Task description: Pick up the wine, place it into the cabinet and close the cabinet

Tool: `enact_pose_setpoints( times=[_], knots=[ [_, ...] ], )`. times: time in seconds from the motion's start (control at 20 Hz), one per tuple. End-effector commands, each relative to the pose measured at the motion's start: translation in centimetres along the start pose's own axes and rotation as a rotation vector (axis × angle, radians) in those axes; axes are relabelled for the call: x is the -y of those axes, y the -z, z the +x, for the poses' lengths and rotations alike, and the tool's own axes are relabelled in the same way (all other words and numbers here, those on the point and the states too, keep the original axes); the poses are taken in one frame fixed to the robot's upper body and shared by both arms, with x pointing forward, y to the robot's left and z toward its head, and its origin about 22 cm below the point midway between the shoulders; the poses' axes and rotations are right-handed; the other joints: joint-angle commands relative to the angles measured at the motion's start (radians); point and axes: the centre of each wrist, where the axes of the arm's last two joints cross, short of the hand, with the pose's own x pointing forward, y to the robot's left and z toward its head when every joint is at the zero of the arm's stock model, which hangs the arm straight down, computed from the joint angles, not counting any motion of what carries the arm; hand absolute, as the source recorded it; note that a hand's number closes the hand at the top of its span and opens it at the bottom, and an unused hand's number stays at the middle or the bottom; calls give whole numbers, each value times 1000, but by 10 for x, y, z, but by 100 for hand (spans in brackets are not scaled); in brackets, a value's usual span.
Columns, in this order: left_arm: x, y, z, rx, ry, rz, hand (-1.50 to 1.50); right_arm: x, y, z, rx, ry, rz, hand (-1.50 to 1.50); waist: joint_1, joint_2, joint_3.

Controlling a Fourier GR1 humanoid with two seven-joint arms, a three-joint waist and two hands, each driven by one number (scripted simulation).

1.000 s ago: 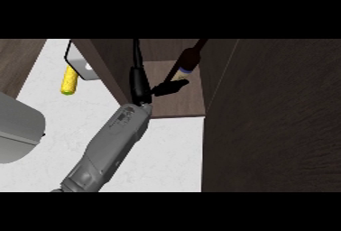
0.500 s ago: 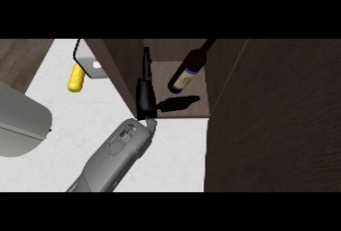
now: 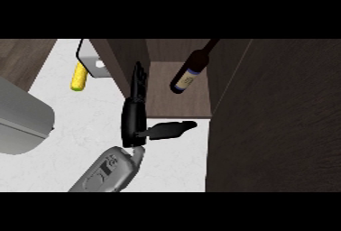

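You have the wine bottle (image 3: pixel 188 72) already inside the cabinet (image 3: pixel 180 101) at upper centre, its long axis tilting up-right. Your one visible hand (image 3: pixel 136 113) sits just left of it, fingers (image 3: pixel 139 79) straight, thumb spread, holding nothing. The door (image 3: pixel 273 117), filling the right, is your next concern.

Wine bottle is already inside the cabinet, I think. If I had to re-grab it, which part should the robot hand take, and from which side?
Take the wine bottle at its wide labelled body, coming in through the cabinet opening from the counter side. The bottle stands with its thin neck pointing deeper in, and the open robot hand is already at that opening.
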Motion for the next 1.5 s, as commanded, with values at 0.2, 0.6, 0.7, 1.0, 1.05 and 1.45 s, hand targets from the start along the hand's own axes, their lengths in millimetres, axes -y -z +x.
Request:
enact_pose_setpoints(
  times=[0.2, 0.6, 0.7, 1.0, 1.05, 1.45],
  knots=[
    [-51, -53, 28, -7, -12, -55, -150, -8, -15, 46, 11, -102, 4, -150, 0, 1, 0],
    [-113, -65, 34, 1, -77, -133, -150, -8, -13, 30, -27, -128, 101, 150, -10, 5, -1],
    [-118, -75, 39, -13, -92, -172, -150, -12, -14, 45, -91, -192, 199, 150, -7, 2, -2],
    [-152, -74, 38, -15, -113, -225, 150, 7, -6, 39, -133, -288, 330, 150, -9, 7, -1],
    [-148, -92, 61, -15, -117, -248, 150, -2, -9, 36, -125, -272, 313, 150, -3, 4, 0],
    [-185, -103, 38, -9, -102, -223, 150, 8, -10, 37, -75, -194, 346, 150, -5, 7, 0]
  ],
)
